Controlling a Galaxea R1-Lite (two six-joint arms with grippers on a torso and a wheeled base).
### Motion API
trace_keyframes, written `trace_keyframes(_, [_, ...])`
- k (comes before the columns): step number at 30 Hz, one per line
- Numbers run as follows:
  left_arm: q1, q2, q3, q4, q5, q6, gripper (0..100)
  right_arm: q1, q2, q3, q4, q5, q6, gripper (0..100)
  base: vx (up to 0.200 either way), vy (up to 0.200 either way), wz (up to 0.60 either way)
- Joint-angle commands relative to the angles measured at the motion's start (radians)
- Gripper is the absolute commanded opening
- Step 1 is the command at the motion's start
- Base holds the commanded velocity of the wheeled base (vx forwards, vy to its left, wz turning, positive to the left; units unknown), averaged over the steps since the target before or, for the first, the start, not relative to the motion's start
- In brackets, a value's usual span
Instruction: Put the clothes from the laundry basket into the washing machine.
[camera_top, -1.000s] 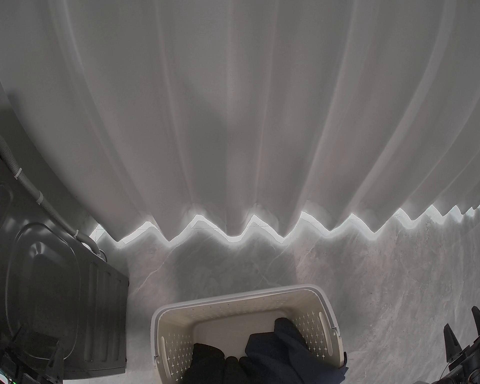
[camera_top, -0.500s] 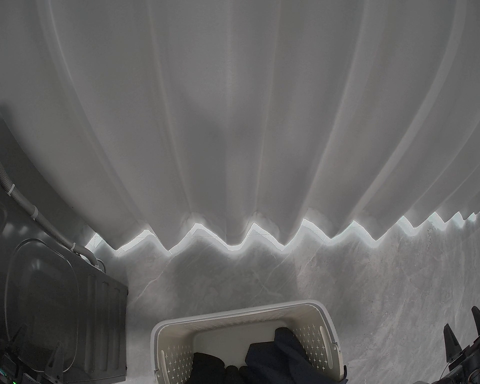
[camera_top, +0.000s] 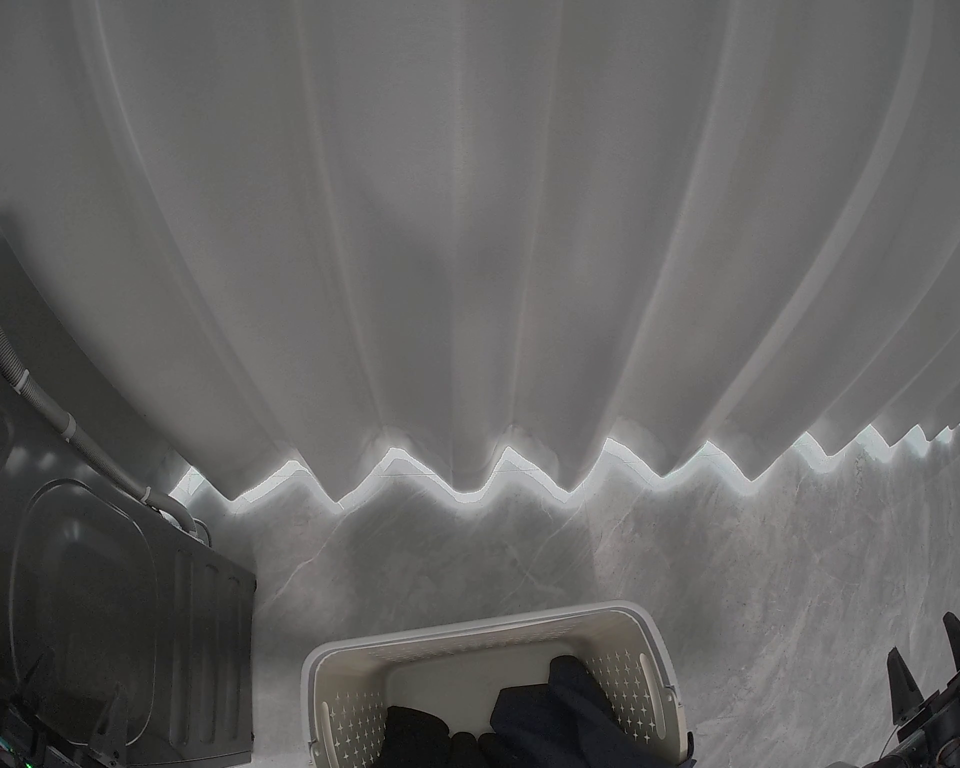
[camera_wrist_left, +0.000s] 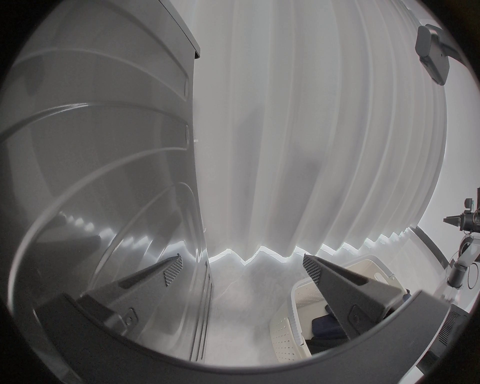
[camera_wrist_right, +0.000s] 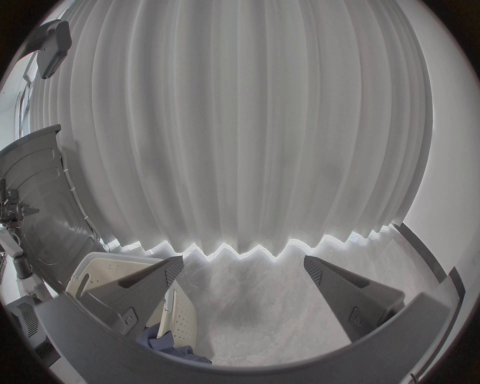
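Note:
A white laundry basket (camera_top: 640, 630) stands on the floor at the bottom centre, and it also shows in the wrist views (camera_wrist_left: 300, 300) (camera_wrist_right: 100, 267). Inside lie black clothes (camera_top: 415, 735) and a navy garment (camera_top: 560, 710) (camera_wrist_left: 327, 327), whose edge hangs over the rim (camera_wrist_right: 165, 345). The dark grey washing machine (camera_top: 110, 600) (camera_wrist_left: 100, 150) (camera_wrist_right: 45, 200) stands to the left, showing a plain panel. My left gripper (camera_top: 75, 690) (camera_wrist_left: 242, 265) is open beside that panel. My right gripper (camera_top: 922, 645) (camera_wrist_right: 242, 267) hangs open to the right of the basket. Both hold nothing.
A white pleated curtain (camera_top: 480, 250) hangs behind everything, with light along its hem. A grey hose (camera_top: 80, 440) runs down the machine's back edge. Grey marble floor (camera_top: 800, 560) lies bare to the right of the basket and beyond it.
The head camera tilted up a little, so the whole picture slid downward and less of the basket shows. Basket, clothes and grippers have not visibly moved.

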Motion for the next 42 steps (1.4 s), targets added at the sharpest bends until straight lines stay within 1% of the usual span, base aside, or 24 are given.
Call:
trace_keyframes(1, [0.000, -0.015, 0.016, 0.000, 0.001, 0.000, 100, 0.001, -0.016, 0.018, 0.000, 0.000, 0.000, 100, 0.000, 0.000, 0.00])
trace_keyframes(9, [0.000, -0.015, 0.016, 0.000, 0.000, 0.002, 100, 0.001, -0.016, 0.018, 0.000, 0.000, 0.000, 100, 0.000, 0.000, 0.00])
trace_keyframes(26, [0.000, -0.015, 0.016, 0.000, 0.000, 0.003, 100, 0.001, -0.016, 0.018, 0.000, 0.002, -0.002, 100, -0.200, 0.000, 0.00])
trace_keyframes(31, [0.000, -0.015, 0.016, 0.000, 0.001, -0.003, 100, 0.001, -0.016, 0.018, 0.000, 0.002, -0.002, 100, -0.200, 0.000, 0.00])
trace_keyframes(42, [0.000, -0.015, 0.016, 0.000, 0.000, 0.000, 100, 0.001, -0.016, 0.018, 0.000, 0.002, -0.002, 100, -0.200, 0.000, 0.00])
